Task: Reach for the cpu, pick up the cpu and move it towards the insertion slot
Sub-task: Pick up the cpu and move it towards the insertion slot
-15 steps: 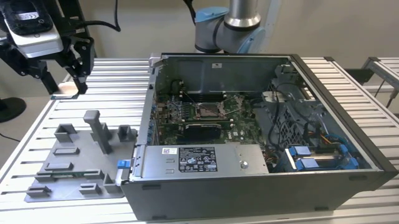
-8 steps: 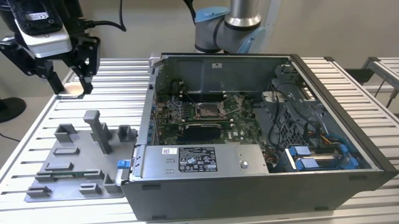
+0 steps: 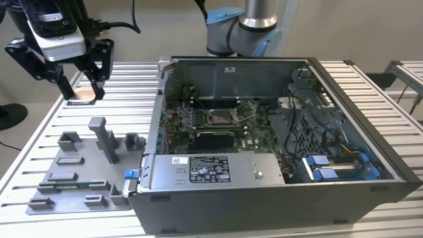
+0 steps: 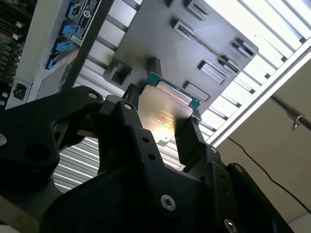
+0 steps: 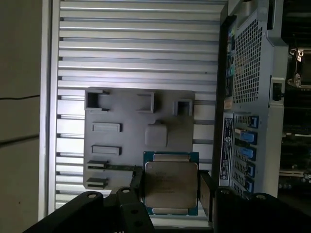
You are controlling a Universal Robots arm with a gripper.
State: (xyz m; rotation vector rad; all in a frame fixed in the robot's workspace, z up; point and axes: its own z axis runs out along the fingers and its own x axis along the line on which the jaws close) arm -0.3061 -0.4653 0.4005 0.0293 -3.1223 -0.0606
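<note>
Currently gripper [image 3: 84,96] grips cpu [image 5: 170,187] flat between both fingers; in exterior view, insertion slot [image 3: 219,118] lies toward 3 o'clock, well apart.

A ribbed aluminium worktable [image 3: 370,89], built from long parallel slats, is spanning most of the exterior view, its silver surface catching soft, even light. Behind it, a plain beige wall [image 3: 165,29] is filling the background. At the exterior view's right, the corner of a second slatted table [image 3: 406,74] is standing just beside the first, with a narrow gap between them. At the exterior view's left, a pale floor [image 3: 20,144] is showing below the table edge, and a dark round object [image 3: 10,116] is sitting on it, too cropped to identify. A thin black cable [image 4: 252,162] is trailing across the floor in the second wrist view.
</note>
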